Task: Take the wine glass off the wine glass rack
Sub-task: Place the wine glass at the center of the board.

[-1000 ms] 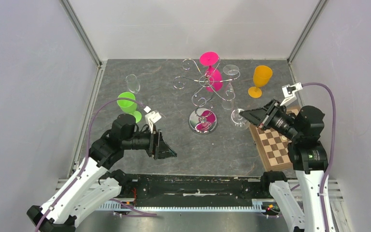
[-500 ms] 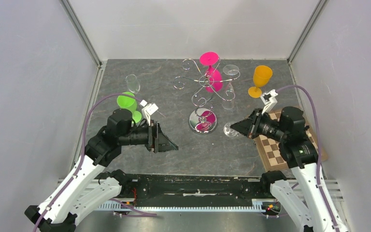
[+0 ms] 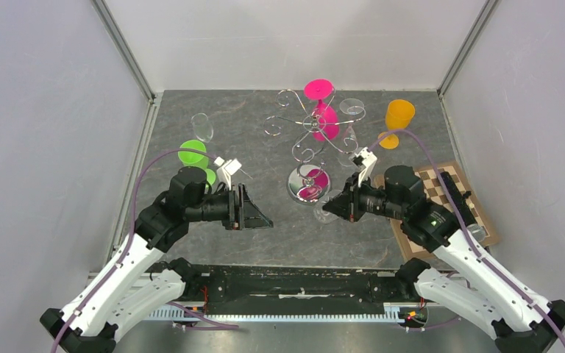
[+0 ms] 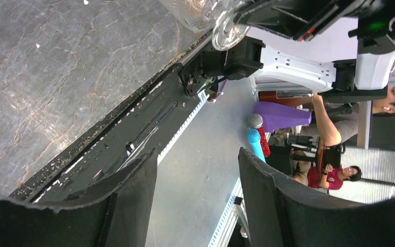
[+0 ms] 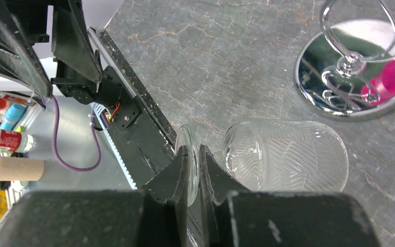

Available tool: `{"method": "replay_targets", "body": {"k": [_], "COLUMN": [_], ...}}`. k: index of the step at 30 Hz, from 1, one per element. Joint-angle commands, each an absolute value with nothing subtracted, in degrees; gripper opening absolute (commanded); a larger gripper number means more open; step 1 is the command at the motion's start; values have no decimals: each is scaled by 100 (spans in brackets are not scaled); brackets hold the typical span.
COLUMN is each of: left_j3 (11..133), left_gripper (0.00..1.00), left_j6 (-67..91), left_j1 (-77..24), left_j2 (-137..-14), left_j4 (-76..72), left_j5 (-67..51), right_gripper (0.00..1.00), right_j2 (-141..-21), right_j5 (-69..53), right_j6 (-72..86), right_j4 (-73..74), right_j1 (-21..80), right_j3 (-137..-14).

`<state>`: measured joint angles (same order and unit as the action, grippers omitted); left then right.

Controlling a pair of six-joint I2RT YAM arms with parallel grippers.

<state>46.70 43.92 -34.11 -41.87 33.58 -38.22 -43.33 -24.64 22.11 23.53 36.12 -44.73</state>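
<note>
Holding wine glass sideways, near rack base

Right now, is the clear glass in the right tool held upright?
No, the clear glass is turned sideways, its foot pinched in the right tool.

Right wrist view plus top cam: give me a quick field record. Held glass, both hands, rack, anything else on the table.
held item: clear wine glass, lying sideways, off the rack
grip: right hand shut on the glass at its foot end
left hand: open, empty
wine glass rack: pink glass hanging on it
held glass vs rack: beside the mirrored base, not touching it
also on table: orange glass, green glass, chessboard
</note>
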Motion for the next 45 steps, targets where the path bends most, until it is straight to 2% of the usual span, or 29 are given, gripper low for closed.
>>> {"method": "replay_targets", "body": {"k": [1,10,16,31,45], "left_j3": [4664,4449,4047,3532,3422], "left_gripper": [65,65,65,64,64], "left_j6": [4862,5775,6685,8004,8245], "left_j1": [-3406,-3397,-3393,-3393,-3393], "left_j2": [-4084,-3758,-3446,-2792,-2467], "left_j4": [3422,3105,2329,1293,1300], "left_j5": [-3674,-3491,-3487,-3472,-3577], "right_gripper": [0,0,0,0,0], "right_j2": [-4392,-4393,-4407,-4628,-5054], "right_j5": [-1936,-1575,-1420,-1000,-349], "right_j6": [1786,1246,1046,127,-1024], "right_j4": [1418,665,56,-1972,-3553], "right_j1": [4164,4995,5475,6650,7427], "right_j3": [-4544,-4362,-4181,-3683,-3454]}}
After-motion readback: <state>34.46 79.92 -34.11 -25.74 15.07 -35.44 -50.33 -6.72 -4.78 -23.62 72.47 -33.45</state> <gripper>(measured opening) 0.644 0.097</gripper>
